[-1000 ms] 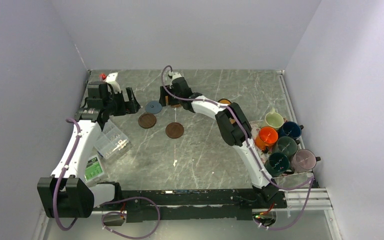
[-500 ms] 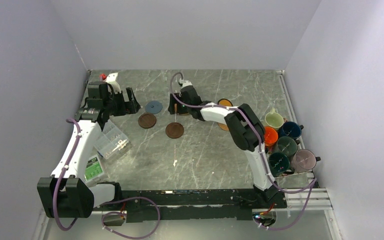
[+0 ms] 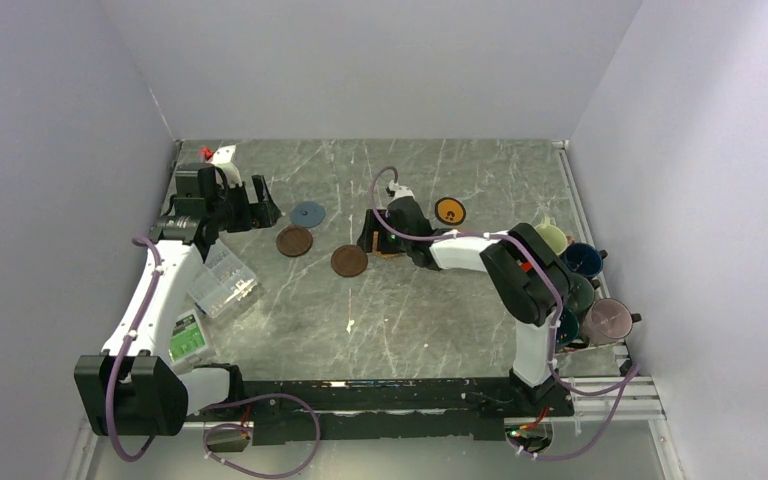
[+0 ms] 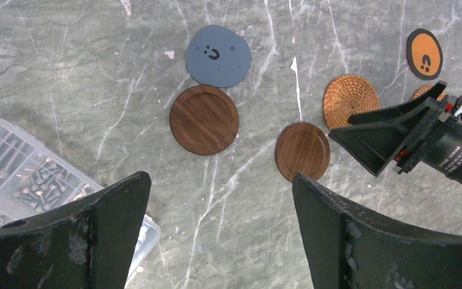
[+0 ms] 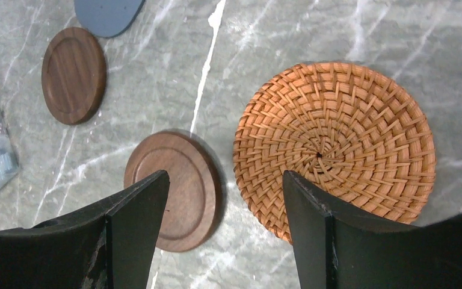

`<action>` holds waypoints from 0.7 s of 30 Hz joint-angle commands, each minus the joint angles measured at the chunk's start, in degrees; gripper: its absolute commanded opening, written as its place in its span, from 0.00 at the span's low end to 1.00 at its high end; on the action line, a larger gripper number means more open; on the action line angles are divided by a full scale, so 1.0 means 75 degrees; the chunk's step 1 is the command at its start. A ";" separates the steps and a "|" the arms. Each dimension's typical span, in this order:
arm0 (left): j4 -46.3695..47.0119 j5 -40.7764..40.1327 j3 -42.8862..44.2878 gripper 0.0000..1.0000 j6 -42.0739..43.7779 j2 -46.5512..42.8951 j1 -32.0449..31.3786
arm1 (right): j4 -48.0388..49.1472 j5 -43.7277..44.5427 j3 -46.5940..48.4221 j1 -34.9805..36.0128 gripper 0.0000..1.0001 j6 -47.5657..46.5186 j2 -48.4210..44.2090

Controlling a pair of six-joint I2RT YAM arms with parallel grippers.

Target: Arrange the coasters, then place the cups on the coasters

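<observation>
Since only the top view takes in the cups (image 3: 605,320), bunched at the right edge and partly behind the right arm, it alone shows that none sits on a coaster yet. It also puts the left gripper (image 3: 260,205) at upper left and the right gripper (image 3: 372,240) low at centre, its jaws too small to read there.

The left wrist view lays out the spread. A blue-grey coaster (image 4: 218,55) at top meets, or nearly meets, a wooden coaster (image 4: 204,119). A second wooden coaster (image 4: 302,151) lies at centre, a woven coaster (image 4: 351,101) up-right of it, and an orange-faced coaster (image 4: 425,54) in the upper right corner. The left gripper's own jaws stand wide apart and empty, with a clear screw box (image 4: 18,174) at lower left. Only here does a sliver of another woven coaster (image 4: 427,91) peep out behind the right gripper.

The right wrist view shows its jaws apart, holding nothing, over the narrow seam between the second wooden coaster and the woven one. Closing there would likely catch both rims or neither and shove one disc onto the other, since thin flat discs offer little bite. Coasters left this close could also make neighbouring cups knock handles.
</observation>
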 commanded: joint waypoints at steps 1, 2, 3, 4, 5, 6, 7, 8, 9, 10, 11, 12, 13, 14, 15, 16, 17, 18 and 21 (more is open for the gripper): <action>0.0110 -0.0091 0.0100 0.94 -0.0058 -0.0089 -0.0031 | -0.0938 0.0467 -0.0703 0.0023 0.74 0.0251 -0.0224; 0.0113 -0.0091 0.0094 0.94 -0.0058 -0.0078 -0.0037 | -0.0965 0.0578 -0.0767 0.0020 0.75 0.0260 -0.0298; 0.0110 -0.0109 0.0089 0.94 -0.0058 -0.0082 -0.0036 | -0.0988 0.0693 -0.0829 0.0017 0.75 0.0279 -0.0368; 0.0126 -0.0121 0.0077 0.94 -0.0052 -0.0087 -0.0037 | -0.1029 0.0801 -0.0885 0.0017 0.75 0.0274 -0.0442; 0.0131 -0.0136 0.0077 0.94 -0.0047 -0.0097 -0.0037 | -0.1059 0.0901 -0.0932 0.0022 0.75 0.0268 -0.0533; 0.0142 -0.0148 0.0066 0.94 -0.0046 -0.0099 -0.0036 | -0.1099 0.1000 -0.0970 0.0017 0.75 0.0268 -0.0603; 0.0154 -0.0153 0.0055 0.94 -0.0046 -0.0111 -0.0036 | -0.1139 0.1098 -0.1004 0.0017 0.75 0.0248 -0.0667; 0.0157 -0.0161 0.0048 0.94 -0.0046 -0.0111 -0.0037 | -0.1160 0.1180 -0.1033 0.0017 0.75 0.0215 -0.0728; 0.0157 -0.0162 0.0053 0.94 -0.0046 -0.0111 -0.0037 | -0.1178 0.1231 -0.1056 0.0022 0.75 0.0167 -0.0760; 0.0157 -0.0152 0.0053 0.94 -0.0046 -0.0106 -0.0037 | -0.1233 0.1310 -0.1056 0.0017 0.75 0.0131 -0.0776; 0.0157 -0.0159 0.0053 0.94 -0.0046 -0.0106 -0.0033 | -0.1311 0.1404 -0.1026 0.0006 0.75 0.0070 -0.0788; 0.0157 -0.0151 0.0053 0.94 -0.0046 -0.0109 -0.0037 | -0.1402 0.1503 -0.0996 -0.0001 0.75 0.0022 -0.0800; 0.0157 -0.0150 0.0047 0.94 -0.0046 -0.0100 -0.0037 | -0.1479 0.1598 -0.0977 -0.0006 0.76 -0.0010 -0.0812; 0.0157 -0.0165 0.0042 0.94 -0.0046 -0.0103 -0.0037 | -0.1537 0.1673 -0.0970 -0.0021 0.76 -0.0034 -0.0838; 0.0157 -0.0171 0.0047 0.94 -0.0036 -0.0100 -0.0037 | -0.1568 0.1709 -0.0975 -0.0045 0.76 -0.0048 -0.0872; 0.0148 -0.0182 0.0052 0.94 -0.0034 -0.0091 -0.0032 | -0.1564 0.1721 -0.0994 -0.0050 0.76 -0.0052 -0.0912; 0.0151 -0.0175 0.0053 0.94 -0.0034 -0.0091 -0.0031 | -0.1543 0.1722 -0.1025 -0.0062 0.76 -0.0054 -0.0945; 0.0155 -0.0175 0.0053 0.94 -0.0034 -0.0094 -0.0037 | -0.1539 0.1717 -0.1037 -0.0069 0.76 -0.0055 -0.0979; 0.0148 -0.0166 0.0053 0.94 -0.0031 -0.0077 -0.0037 | -0.1611 0.1792 -0.1039 -0.0082 0.76 -0.0055 -0.1033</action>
